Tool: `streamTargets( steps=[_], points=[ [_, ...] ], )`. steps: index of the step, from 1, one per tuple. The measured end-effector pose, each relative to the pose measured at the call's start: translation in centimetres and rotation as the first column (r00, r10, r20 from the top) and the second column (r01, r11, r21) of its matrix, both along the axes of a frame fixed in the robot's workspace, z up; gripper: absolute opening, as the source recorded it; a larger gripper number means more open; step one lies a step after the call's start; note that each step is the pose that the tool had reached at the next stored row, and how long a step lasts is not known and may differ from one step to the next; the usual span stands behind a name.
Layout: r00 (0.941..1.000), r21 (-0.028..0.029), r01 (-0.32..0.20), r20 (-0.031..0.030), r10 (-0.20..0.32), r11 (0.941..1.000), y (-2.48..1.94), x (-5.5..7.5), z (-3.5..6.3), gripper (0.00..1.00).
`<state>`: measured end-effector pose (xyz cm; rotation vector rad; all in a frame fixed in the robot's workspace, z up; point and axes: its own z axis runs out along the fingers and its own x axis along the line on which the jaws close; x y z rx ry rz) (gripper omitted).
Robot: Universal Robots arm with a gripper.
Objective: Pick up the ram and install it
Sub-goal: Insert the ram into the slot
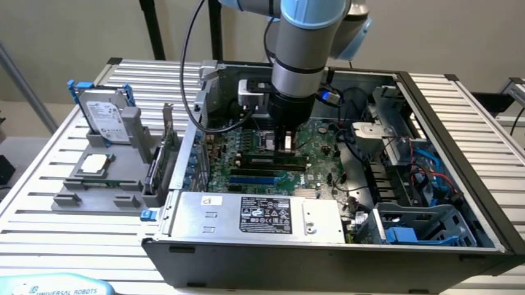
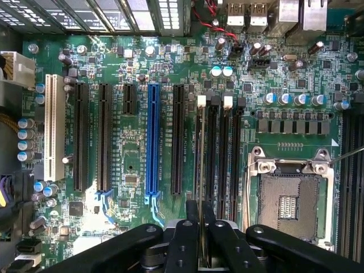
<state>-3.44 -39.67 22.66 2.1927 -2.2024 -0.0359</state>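
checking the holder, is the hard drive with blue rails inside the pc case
No, the hard drive stands upright in the grey holder outside the case, on the exterior view's left.

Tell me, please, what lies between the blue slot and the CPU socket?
In the wrist view, black slots lie between the blue slot and CPU socket.

Even, soft daylight-like light is spread over the exterior view; the ribbed table (image 1: 58, 221) is lit brightly, close to washed out on the exterior view's right. The inside of the computer case (image 1: 459, 203) is kept dimmer, and a shadow is cast by the arm (image 1: 303, 55) across the motherboard (image 1: 246, 172). In the wrist view the board is lit evenly and rendered sharply. Small glints are caught on the metal socket frame (image 2: 290, 168) and capacitor tops. The black gripper (image 2: 200, 227) is shown dark, slightly soft, with faint highlights on its bolts.
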Motion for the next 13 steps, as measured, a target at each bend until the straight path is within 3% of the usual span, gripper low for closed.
streamTargets(
  steps=[13],
  points=[
    [1.0,-0.0001,0.0,0.0,0.0,1.0,0.05,-0.05,-0.22,0.13]
  ],
)
